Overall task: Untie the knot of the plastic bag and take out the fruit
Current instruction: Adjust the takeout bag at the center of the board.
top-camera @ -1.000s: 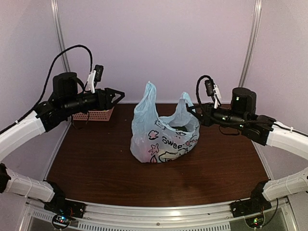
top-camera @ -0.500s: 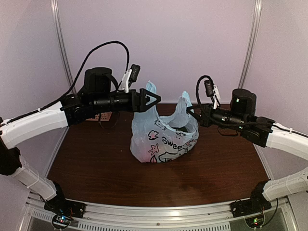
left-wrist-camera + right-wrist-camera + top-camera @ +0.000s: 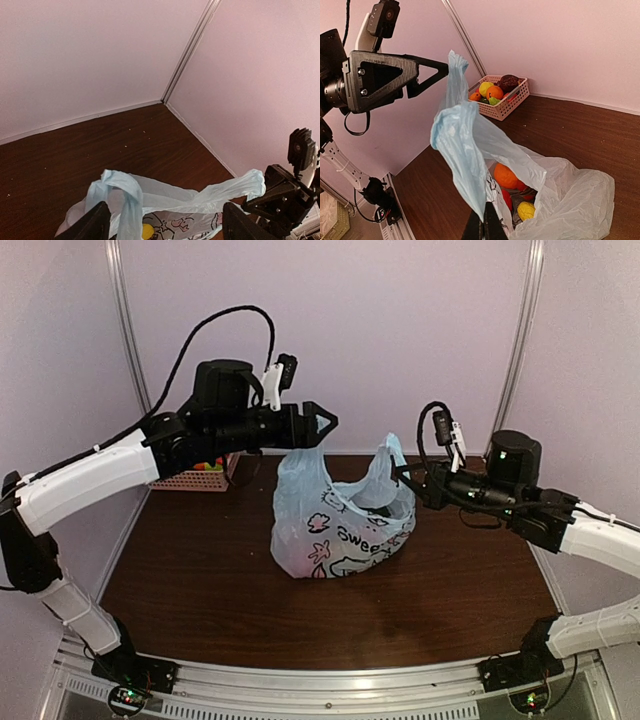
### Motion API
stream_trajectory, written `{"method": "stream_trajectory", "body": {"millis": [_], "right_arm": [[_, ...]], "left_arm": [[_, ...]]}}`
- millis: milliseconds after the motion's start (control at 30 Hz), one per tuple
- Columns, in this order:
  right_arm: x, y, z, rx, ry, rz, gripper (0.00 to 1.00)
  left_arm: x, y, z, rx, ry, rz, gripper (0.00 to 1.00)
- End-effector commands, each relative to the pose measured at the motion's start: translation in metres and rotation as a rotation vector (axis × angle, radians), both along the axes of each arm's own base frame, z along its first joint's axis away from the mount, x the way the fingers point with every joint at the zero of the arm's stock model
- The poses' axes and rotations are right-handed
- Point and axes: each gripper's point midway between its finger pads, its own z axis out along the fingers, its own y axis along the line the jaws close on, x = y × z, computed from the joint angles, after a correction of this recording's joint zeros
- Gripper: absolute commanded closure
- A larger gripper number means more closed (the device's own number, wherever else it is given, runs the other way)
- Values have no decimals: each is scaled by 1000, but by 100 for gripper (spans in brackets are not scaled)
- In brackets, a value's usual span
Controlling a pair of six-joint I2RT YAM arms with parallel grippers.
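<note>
The light blue plastic bag [image 3: 340, 525] stands mid-table with its mouth gaping. Its two handle loops stand apart and no knot shows. My right gripper [image 3: 402, 476] is shut on the right handle loop [image 3: 465, 165], pinching it between the fingertips [image 3: 485, 227]. Inside the bag I see fruit: an orange piece [image 3: 506, 176], a red one [image 3: 505, 197] and a yellow one [image 3: 526, 210]. My left gripper [image 3: 325, 428] hangs open around the left handle loop [image 3: 125, 197], which stands between its fingers [image 3: 92, 225]. The yellow fruit [image 3: 147, 231] shows below it.
A pink lattice basket [image 3: 501, 97] holding several fruit sits at the back left by the wall, also seen behind my left arm in the top view as the basket [image 3: 190, 478]. Pale walls close in the back and both sides of the dark table [image 3: 200, 580].
My left arm has swung from over the basket rightwards to the bag's left handle, its jaws spreading wider. The left handle has sagged. The right gripper, still shut, shifted slightly right.
</note>
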Motion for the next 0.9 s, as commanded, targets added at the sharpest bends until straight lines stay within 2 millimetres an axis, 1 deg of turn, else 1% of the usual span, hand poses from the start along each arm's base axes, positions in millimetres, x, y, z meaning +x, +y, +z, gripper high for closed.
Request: {"method": "stream_trajectory", "body": {"millis": [0,67,200,233,300,400,467,533,567,600,667,767,800,867], "right_arm": [[-4,-3,-5,-10,4,-5,100],[-4,-3,-7,-12,6,-5,100],[-4,-5,-7,-14,5,-10,100],[-4,-5,-8,-17,4,-11,100],[-4,-6,-7,-16,3,-14,100],[-5,-6,-8,-15,4,-12,100],[-5,-7,-8,-17,3,-18,100],[-4,-9,-8,-19,5,-29,100],[-3,-11,-8,-20,6,-40,100],[-2,-12,-8,-20,8,-54,100],[5,-19,-8,-21,17,-111,100],[26,-43,-26,-73,83,-295,100],[34,-49,-29,-89,94,-347,100],[49,-59,-30,-101,109,-421,100]], "left_arm": [[15,3,3,63,-46,62,23],[16,-1,2,65,-47,52,27],[17,-12,-6,69,-33,15,41],[18,-14,-8,71,-29,13,42],[20,-16,-13,79,-24,15,43],[25,-17,-19,98,-23,31,41],[29,-15,-22,121,-21,54,39],[34,-13,-28,149,-18,77,40],[35,-12,-29,157,-21,87,43],[37,-11,-30,165,-23,95,50],[39,-10,-32,181,-30,105,68],[44,-3,-30,193,-36,130,96],[47,-1,-29,183,-29,119,100],[52,1,-22,146,-15,66,100]]}}
